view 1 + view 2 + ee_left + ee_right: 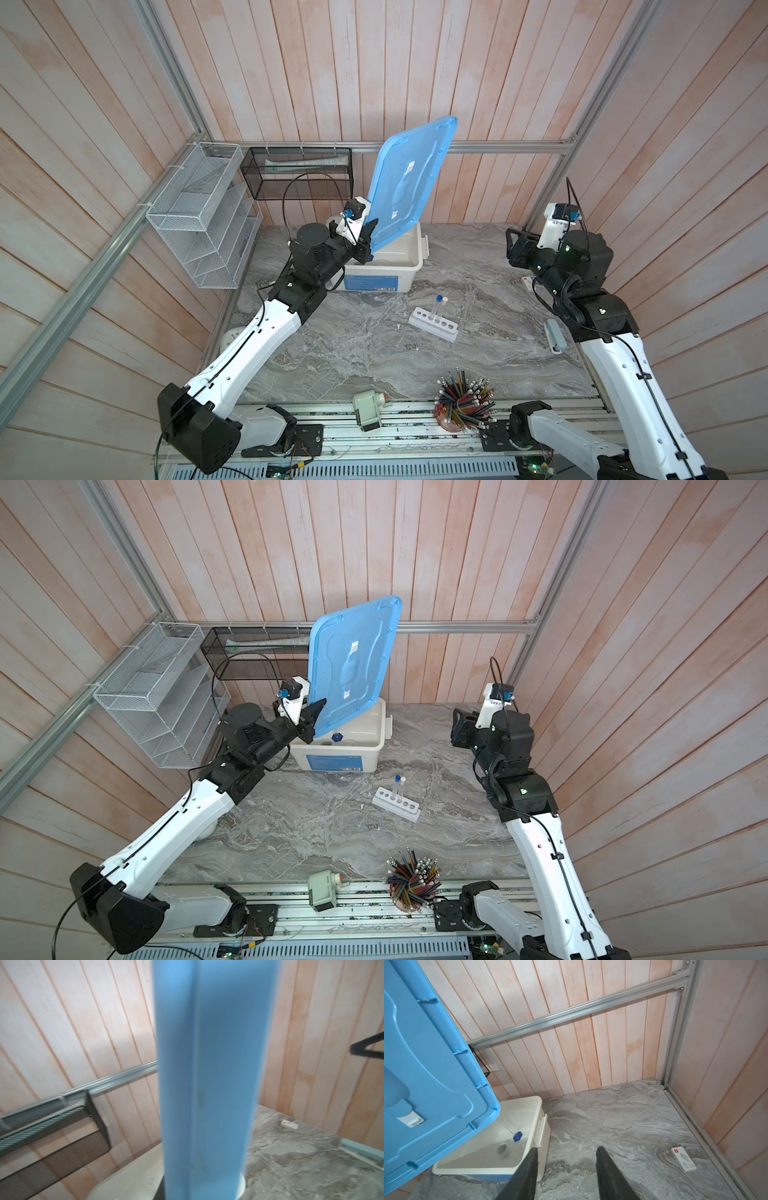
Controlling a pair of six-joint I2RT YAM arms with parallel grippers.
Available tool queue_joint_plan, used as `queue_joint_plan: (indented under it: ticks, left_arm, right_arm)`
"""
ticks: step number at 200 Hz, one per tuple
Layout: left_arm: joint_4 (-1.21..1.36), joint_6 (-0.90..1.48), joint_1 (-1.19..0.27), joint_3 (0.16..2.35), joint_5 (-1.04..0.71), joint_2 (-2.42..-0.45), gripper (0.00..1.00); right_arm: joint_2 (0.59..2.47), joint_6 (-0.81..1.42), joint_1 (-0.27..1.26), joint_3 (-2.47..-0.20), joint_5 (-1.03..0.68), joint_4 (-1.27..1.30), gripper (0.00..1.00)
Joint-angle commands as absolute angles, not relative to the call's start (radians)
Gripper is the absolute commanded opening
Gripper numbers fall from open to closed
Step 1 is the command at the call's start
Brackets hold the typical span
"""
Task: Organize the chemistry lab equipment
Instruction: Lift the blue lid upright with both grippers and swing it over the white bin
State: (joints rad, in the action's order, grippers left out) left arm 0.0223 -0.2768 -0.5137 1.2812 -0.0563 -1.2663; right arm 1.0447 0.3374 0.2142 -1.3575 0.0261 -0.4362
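Top views: left pincer [367,243] clamps the stiff blue lid [411,183] above the white bin [386,279]; right pincer [566,1148] gapes empty. On the bench [353,345], a light rack [432,327] holds two slippery, fragile test tubes [440,309], probably best gripped mid-barrel; the cylinder [517,1136] rests in the bin.

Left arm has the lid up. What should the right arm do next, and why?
Probably swing the right gripper toward the white rack: that gripper is open and empty, the rack with two capped tubes stands outside the bin, and the left gripper holds the blue lid up.
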Motion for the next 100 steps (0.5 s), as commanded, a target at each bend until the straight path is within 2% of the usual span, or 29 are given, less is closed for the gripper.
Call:
queue_joint_plan:
  ticks: [1,43,72,100]
  left_arm:
    - [0.014,-0.548,-0.522,1.250,0.172,-1.189,0.05]
    - [0.066,-0.871,-0.555,1.163,0.383,-1.121,0.05]
    - [0.207,-1.077,-0.560,1.079,0.494,-1.098,0.05]
    - [0.303,-1.187,-0.582,1.022,0.518,-1.084,0.05]
  right_arm:
    - [1.112,0.381,0.207,-1.456,-0.140,-0.505,0.48]
    - [1.191,0.517,0.157,-1.514,-0.525,-0.424,0.49]
    - [1.222,0.599,0.110,-1.533,-0.684,-0.368,0.50]
    - [1.227,0.687,0.107,-1.511,-0.800,-0.265,0.56]
